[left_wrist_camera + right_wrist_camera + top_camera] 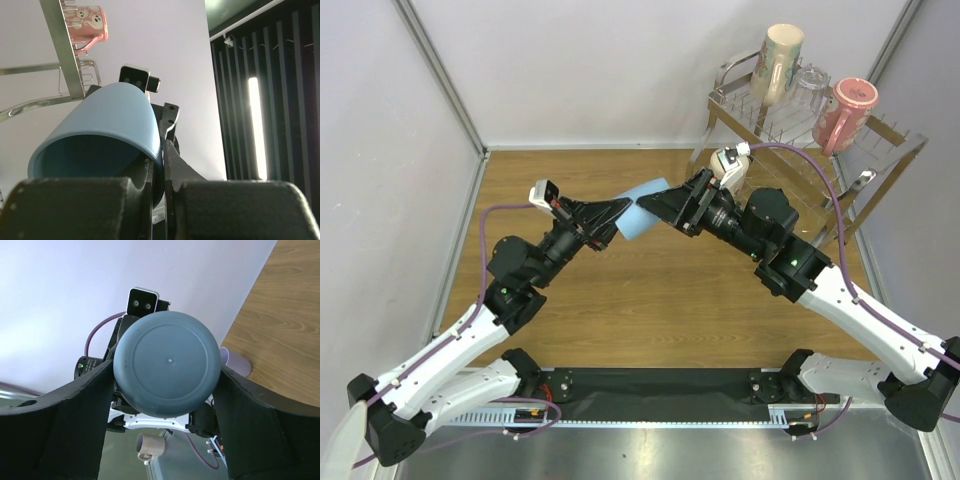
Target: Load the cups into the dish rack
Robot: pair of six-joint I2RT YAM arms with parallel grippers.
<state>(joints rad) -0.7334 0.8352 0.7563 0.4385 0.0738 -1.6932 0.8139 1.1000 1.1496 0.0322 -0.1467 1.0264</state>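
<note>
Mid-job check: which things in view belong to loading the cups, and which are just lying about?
Job: light-blue tumbler, chrome wire dish rack, tall beige mug, clear glass, pink mug, lavender tumbler.
Just there: wooden tabletop, purple cable.

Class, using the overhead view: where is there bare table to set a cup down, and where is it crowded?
Free: bare table wood between the left wall and the left claw; the near strip along the black base rail. Crowded: the middle, where the right claw meets the light-blue tumbler, and the far-right corner at the dish rack.
</note>
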